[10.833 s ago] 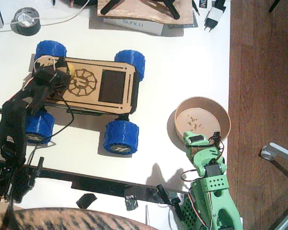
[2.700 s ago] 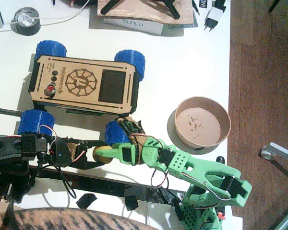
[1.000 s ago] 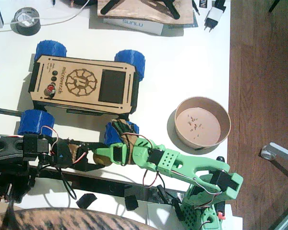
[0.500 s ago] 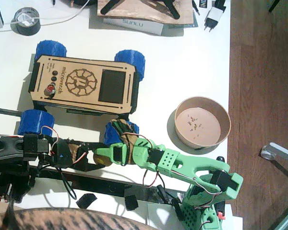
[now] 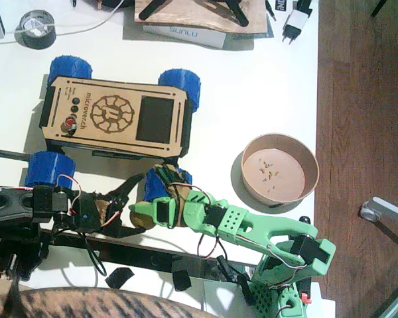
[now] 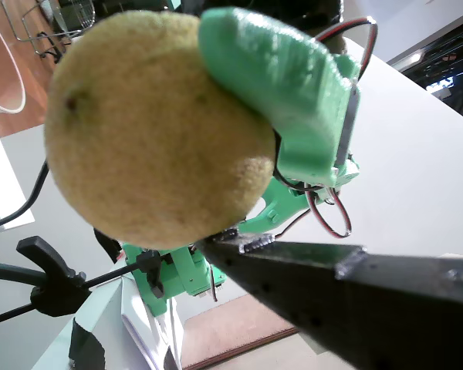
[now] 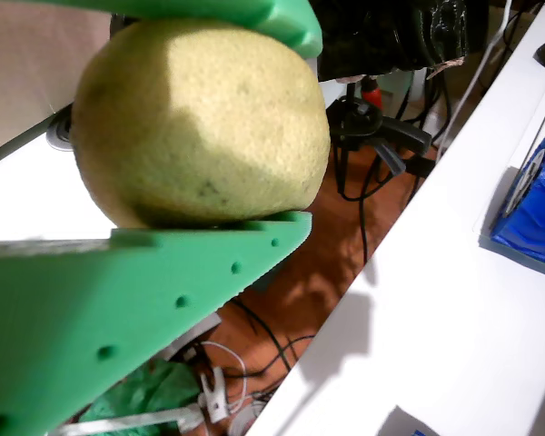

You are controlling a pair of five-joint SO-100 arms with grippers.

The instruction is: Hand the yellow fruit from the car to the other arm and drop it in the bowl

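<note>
- Holding the yellow fruit [image 7: 200, 123] between its two green fingers, the right tool [image 5: 146, 213] has the fruit pinched from both sides, as one wrist view shows.
- The left tool [image 5: 123, 205] is black. In the fixed view its jaws stand wide apart around the fruit. In a wrist view one black finger [image 6: 324, 289] sits right under the fruit, and I cannot tell if it touches.
- The fruit hangs low over the bench [image 5: 252, 86], just beside the near blue wheel [image 5: 167, 182] of the car [image 5: 113, 118].
- The fruit is round and the green fingers hold only a little of it. I think it could slip out and roll off the near edge.
- If the black finger bumps the fruit as it pulls away, that could knock it loose.
- The bowl [image 5: 280, 169] is well off to the right. A fast swing could shake the fruit free, and a drop too soon could hit the rim and bounce out.
- The green arm could also brush the wheel on its way.
- In the fixed view the fruit is mostly hidden by the two tools, so only a dull bit shows.
- The other black finger is out of the wrist view.
- A stripy shape at the bottom edge is cut off, and I cannot tell what it is.
</note>
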